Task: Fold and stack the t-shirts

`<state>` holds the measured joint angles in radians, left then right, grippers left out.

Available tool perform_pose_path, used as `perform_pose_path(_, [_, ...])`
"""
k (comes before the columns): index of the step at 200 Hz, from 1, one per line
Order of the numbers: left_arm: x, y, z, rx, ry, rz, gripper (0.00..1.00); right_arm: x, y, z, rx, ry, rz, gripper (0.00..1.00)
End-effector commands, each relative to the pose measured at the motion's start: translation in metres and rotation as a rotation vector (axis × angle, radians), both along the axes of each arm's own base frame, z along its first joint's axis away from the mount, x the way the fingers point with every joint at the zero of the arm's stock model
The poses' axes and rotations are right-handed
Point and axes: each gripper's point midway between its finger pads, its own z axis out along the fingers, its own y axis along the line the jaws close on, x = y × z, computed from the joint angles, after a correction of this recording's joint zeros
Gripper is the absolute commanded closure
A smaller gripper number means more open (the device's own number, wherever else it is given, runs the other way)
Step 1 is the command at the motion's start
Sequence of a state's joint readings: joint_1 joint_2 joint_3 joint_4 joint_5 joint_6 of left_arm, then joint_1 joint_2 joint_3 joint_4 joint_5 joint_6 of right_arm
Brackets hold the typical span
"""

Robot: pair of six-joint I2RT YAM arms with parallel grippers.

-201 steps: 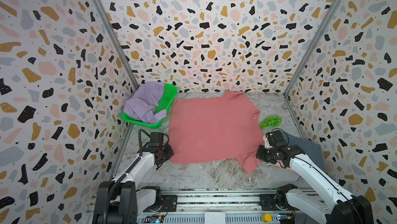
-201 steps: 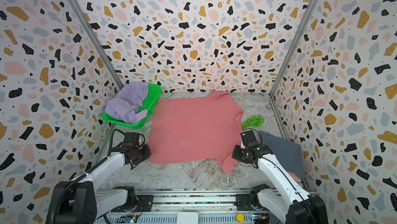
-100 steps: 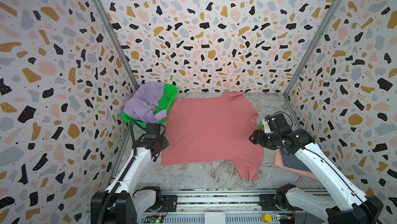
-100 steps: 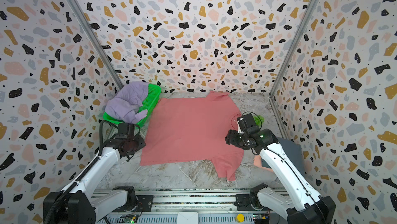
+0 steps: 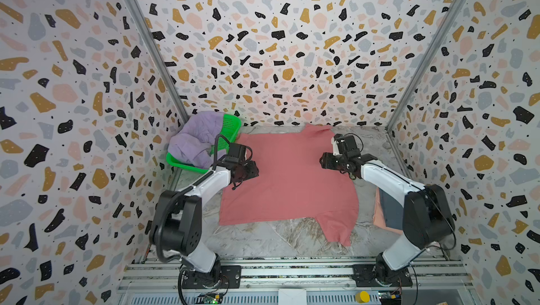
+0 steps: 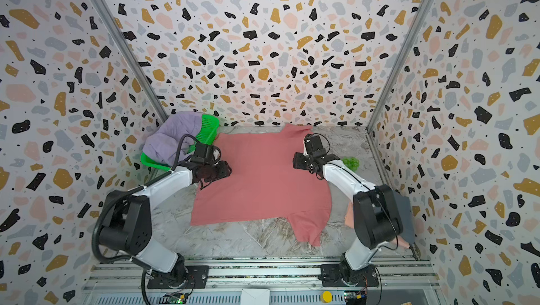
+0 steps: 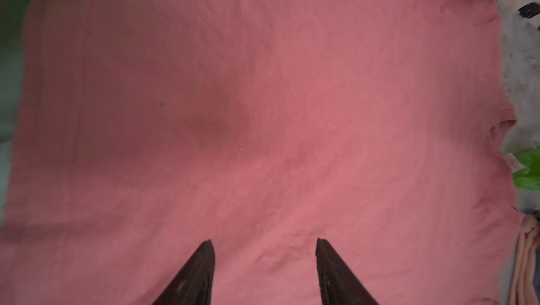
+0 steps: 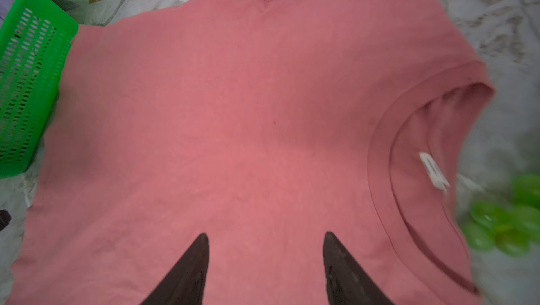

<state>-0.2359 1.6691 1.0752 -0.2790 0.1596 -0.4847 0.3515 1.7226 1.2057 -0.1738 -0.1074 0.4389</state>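
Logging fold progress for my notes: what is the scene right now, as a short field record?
coral-red t-shirt: spread flat, unfolded, centre
lilac t-shirt: heaped in green basket
slate-grey t-shirt: stacked with peach t-shirt, right side
green balls: beside coral-red t-shirt's collar
left tool: open over coral-red t-shirt
right tool: open over coral-red t-shirt

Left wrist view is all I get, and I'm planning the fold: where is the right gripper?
Observer: The right gripper is open over the coral-red t-shirt, just inward of its collar.
Operator: Any t-shirts not yet folded?
Observer: A lilac t-shirt lies crumpled in the green basket.
Operator: Anything on the peach t-shirt?
Observer: A slate-grey t-shirt lies on it.
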Motion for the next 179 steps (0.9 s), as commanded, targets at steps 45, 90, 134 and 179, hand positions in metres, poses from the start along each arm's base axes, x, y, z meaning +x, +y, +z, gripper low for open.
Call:
perform_pose_path(45, [0.107, -0.012, -0.001, 0.020, -0.170, -0.032, 0.45, 0.094, 0.024, 0.009, 0.076, -0.183, 0.045, 0.40])
perform_pose_path(90, [0.156, -0.007, -0.009, 0.038, -0.209, 0.013, 0.43, 0.138, 0.016, 0.006, 0.160, -0.236, 0.001, 0.40])
perform_pose_path(134, [0.178, 0.004, -0.033, 0.018, -0.188, 0.106, 0.42, 0.175, 0.021, -0.034, 0.212, -0.191, 0.054, 0.39])
perform_pose_path(179, [0.165, 0.016, -0.067, 0.117, -0.049, 0.112, 0.42, 0.150, 0.014, -0.100, 0.143, 0.073, 0.072, 0.40])
